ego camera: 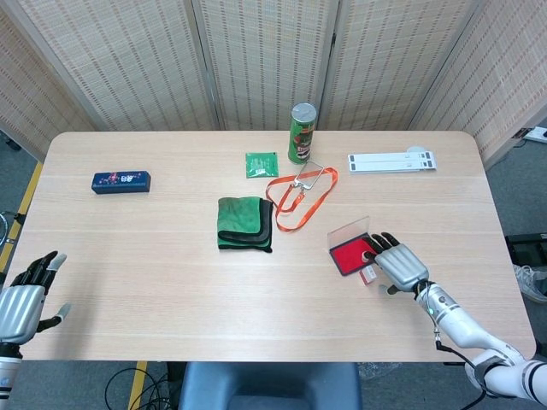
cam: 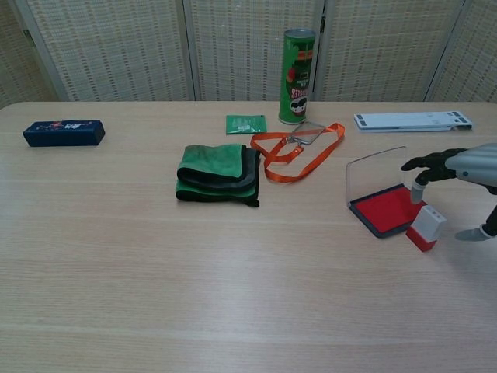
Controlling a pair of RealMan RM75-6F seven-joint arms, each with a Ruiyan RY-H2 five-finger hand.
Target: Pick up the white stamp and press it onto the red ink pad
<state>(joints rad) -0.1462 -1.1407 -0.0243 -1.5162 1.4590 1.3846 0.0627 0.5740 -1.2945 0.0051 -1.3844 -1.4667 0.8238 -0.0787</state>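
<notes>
The white stamp [cam: 426, 226] with its red base lies tilted on the table just right of the red ink pad [cam: 388, 208], whose clear lid [cam: 376, 172] stands upright. In the head view the stamp [ego camera: 368, 274] peeks out beside the pad [ego camera: 354, 254]. My right hand [ego camera: 396, 266] hovers over the stamp with fingers apart, holding nothing; from the chest the right hand [cam: 460, 176] shows dark fingertips [cam: 418, 191] above the stamp and the thumb lower right. My left hand [ego camera: 24, 297] rests open off the table's near left corner.
A folded green cloth [ego camera: 244, 223] lies mid-table, with an orange lanyard [ego camera: 299, 196] beside it. Behind stand a green can [ego camera: 302, 133] and a green packet [ego camera: 261, 163]. A white strip [ego camera: 391, 160] lies far right, a blue box [ego camera: 121, 181] far left.
</notes>
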